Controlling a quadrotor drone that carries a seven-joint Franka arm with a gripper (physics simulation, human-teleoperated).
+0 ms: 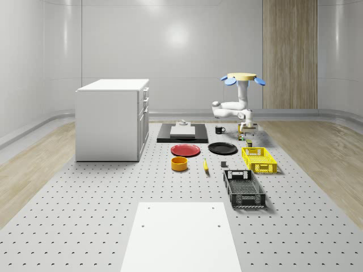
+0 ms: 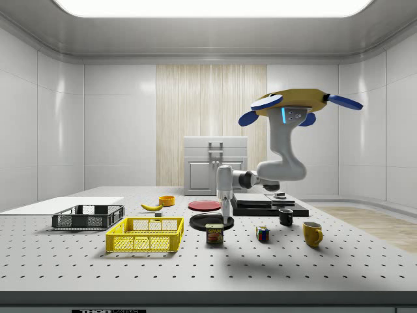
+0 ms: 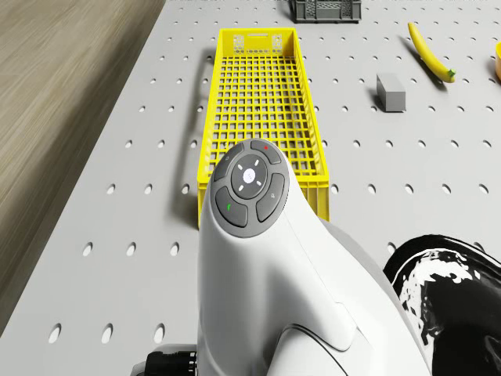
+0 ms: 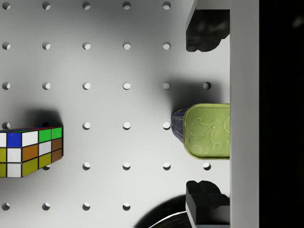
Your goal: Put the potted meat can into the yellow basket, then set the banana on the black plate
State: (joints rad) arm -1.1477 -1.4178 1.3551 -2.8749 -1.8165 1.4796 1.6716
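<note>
While I hover above the far end of the perforated table (image 2: 365, 261), my arm reaches down so that my gripper (image 4: 207, 116) hangs straight over the potted meat can (image 2: 214, 233). In the wrist view my fingers (image 4: 204, 31) are spread wide, one at 12 o'clock of the can's green lid and the other at 6 o'clock, with clear table showing between each tip and the can. I grip nothing yet.

The can stands upright on the table, just beyond the near short end of the yellow basket (image 3: 262, 110), with the black plate (image 1: 222, 148) close by. The banana (image 3: 432, 53) lies well apart, past the basket's far side.

My worry is the descent. The can sits off toward the 3 o'clock edge of my wrist view rather than centred, so if I drop as I am, one pad may clip the lid's rim and tip or shove the can toward the plate. Closing too high would pinch only the rounded lid edge, and it might slip out on the lift. The Rubik's cube (image 4: 29, 151) at 9 o'clock looks safely clear.
</note>
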